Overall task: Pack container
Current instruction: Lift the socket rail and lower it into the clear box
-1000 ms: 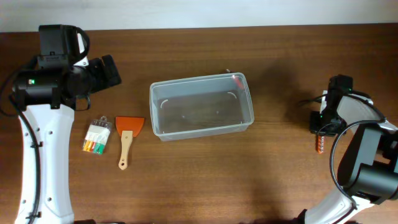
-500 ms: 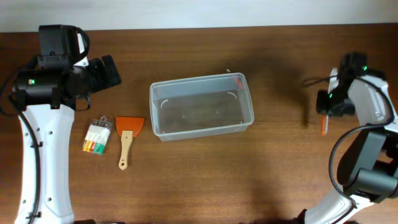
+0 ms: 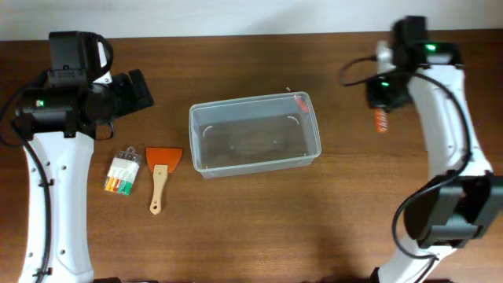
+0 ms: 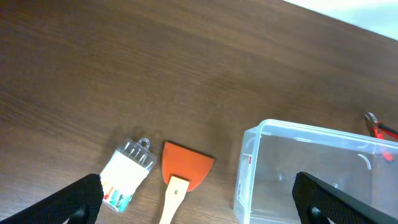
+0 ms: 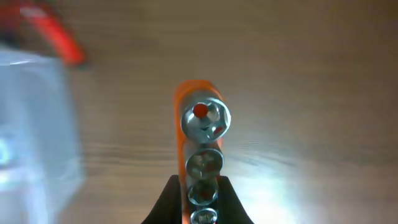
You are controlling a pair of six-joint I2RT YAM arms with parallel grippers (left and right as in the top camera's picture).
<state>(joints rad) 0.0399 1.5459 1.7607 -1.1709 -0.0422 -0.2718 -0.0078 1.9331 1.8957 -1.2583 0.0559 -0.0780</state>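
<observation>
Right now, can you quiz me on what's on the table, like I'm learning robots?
1. True or false: the container has tools inside.
2. What does the right gripper hold? A) a cup B) a socket rail C) nothing
3. Which thing lies between the bit case and the container?
Key: 1 false, it is empty. 2 B. 3 the scraper.
</observation>
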